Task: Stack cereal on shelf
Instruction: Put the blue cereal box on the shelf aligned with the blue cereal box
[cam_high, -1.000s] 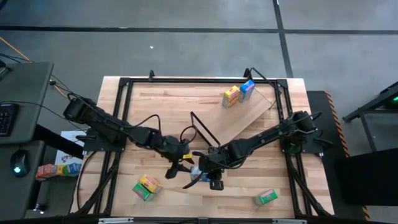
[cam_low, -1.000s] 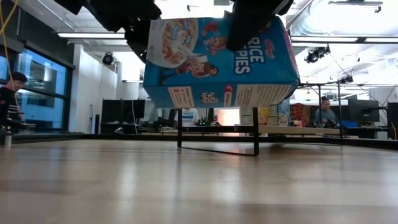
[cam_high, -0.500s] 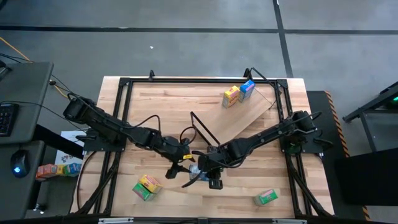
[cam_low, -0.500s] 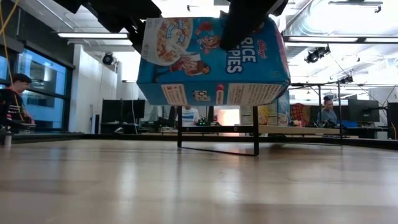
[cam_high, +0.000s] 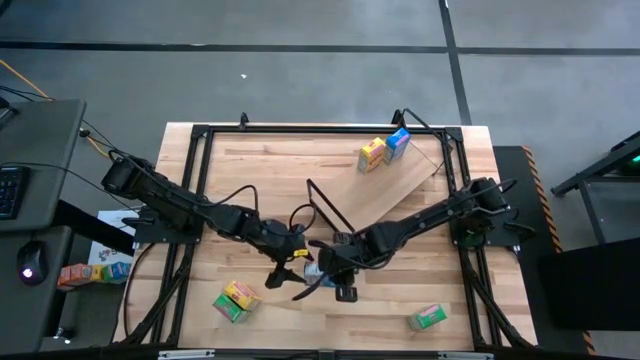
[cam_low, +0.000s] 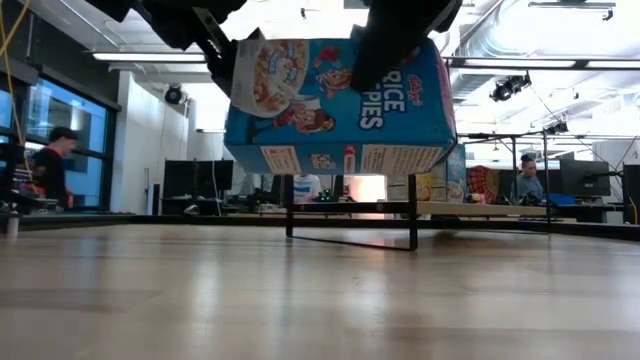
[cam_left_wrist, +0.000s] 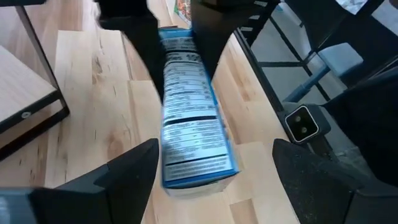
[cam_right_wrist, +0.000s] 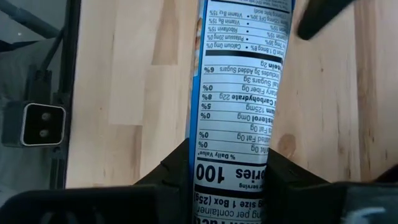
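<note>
A blue cereal box (cam_low: 340, 100) hangs above the table with my right gripper (cam_right_wrist: 227, 168) shut on it. My left gripper (cam_left_wrist: 214, 155) is open; its fingers stand on either side of the box's near end (cam_left_wrist: 196, 168) with a gap on each side. In the high view both grippers meet at the table's middle front, left (cam_high: 285, 270) and right (cam_high: 335, 280). The shelf (cam_high: 400, 190), a light-wood board with a black frame, lies slantwise behind them. On its far end stand a yellow box (cam_high: 372, 155) and a blue box (cam_high: 397, 143). My right gripper pinches the blue box between its two fingers (cam_right_wrist: 177, 171), one on each broad face, beside the narrow nutrition panel (cam_right_wrist: 233, 155). It comes from above, slanting down, over the box's top edge (cam_low: 385, 45). The box hangs below it, clear of the table, its long side nearly level.
A yellow box and a green box (cam_high: 235, 300) lie on the table at the front left and a green box (cam_high: 427, 318) at the front right. The shelf's black frame (cam_low: 350, 235) stands behind the hanging box. A black rail frame (cam_high: 200, 135) rims the tabletop. People show in the room beyond.
My left gripper has opened wider and let go of the blue box, without moving away. The box stays lifted in my right gripper and has swung slightly about in that hold.
</note>
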